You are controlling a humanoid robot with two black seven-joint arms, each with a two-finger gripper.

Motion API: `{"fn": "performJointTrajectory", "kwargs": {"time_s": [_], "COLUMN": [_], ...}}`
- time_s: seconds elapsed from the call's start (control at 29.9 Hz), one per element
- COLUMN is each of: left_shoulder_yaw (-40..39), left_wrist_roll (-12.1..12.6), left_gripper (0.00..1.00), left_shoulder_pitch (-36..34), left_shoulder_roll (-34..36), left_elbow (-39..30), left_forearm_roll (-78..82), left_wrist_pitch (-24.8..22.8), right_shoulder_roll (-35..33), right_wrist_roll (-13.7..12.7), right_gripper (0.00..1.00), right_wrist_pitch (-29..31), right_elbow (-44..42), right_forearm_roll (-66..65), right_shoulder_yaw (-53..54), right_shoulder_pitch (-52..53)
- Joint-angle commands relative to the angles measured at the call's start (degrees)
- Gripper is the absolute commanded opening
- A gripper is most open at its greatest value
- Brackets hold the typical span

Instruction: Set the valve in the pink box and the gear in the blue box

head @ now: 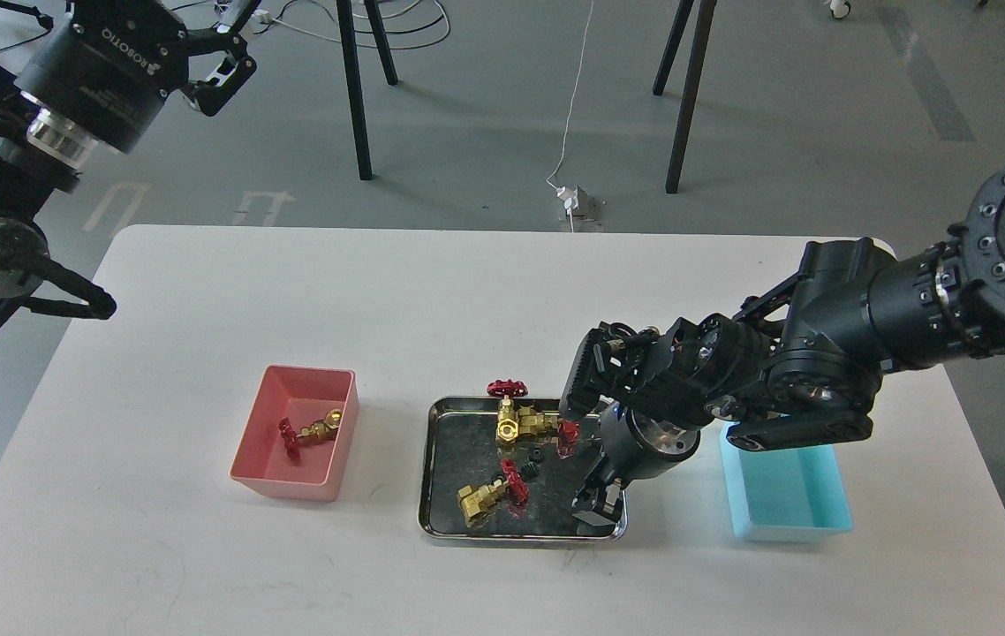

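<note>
Three valves (520, 422) in tray left of right gripper (598, 508)

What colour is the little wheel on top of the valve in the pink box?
Red. The valve in the pink box has a red handwheel on a brass-yellow body, seen in the head view.

Left gripper (224, 49) raised far left, fingers spread, right gripper (598, 511) angled downward (finger gap unclear), arm bent

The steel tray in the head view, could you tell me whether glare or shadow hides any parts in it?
Head view: the steel tray mirrors darkly, so the black gears barely stand out; the brass valves stay clear; the right arm hides its right side.
</note>
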Motion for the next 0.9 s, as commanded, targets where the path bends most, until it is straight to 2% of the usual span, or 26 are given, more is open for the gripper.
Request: {"fn": "performJointTrajectory", "kwargs": {"time_s": [0.0,0.17,0.33,0.57,0.87], "left_shoulder_yaw": [0.0,0.0,0.0,0.0,0.0], "left_wrist_roll": [0.0,0.0,0.0,0.0,0.0], "left_gripper": [0.99,0.99,0.99,0.99,0.99], "left_shoulder_pitch": [0.6,1.7,2.0,2.3,2.8], "left_shoulder_roll": [-0.8,-1.9,-2.5,-2.9,-3.7], "left_elbow": [-0.1,-0.1,-0.1,-0.1,0.0], "left_forearm_roll": [0.0,0.4,0.4,0.4,0.4], "left_wrist_pitch": [0.0,0.0,0.0,0.0,0.0], "right_shoulder_roll": [0.1,0.1,0.1,0.1,0.1], "right_wrist_roll": [-0.1,-0.1,0.1,1.0,0.9], "right_gripper": [0.59,0.59,0.59,0.59,0.58], "right_wrist_pitch": [0.0,-0.1,0.0,0.0,-0.1], "right_elbow": [-5.1,-6.6,-4.7,-2.3,-2.8], "right_forearm_roll": [0.0,0.7,6.9,7.0,6.7], "right_shoulder_yaw": [-0.4,-0.1,0.0,0.0,-0.7], "right_shoulder_pitch": [-2.4,-3.2,-3.1,-3.1,-5.6]}}
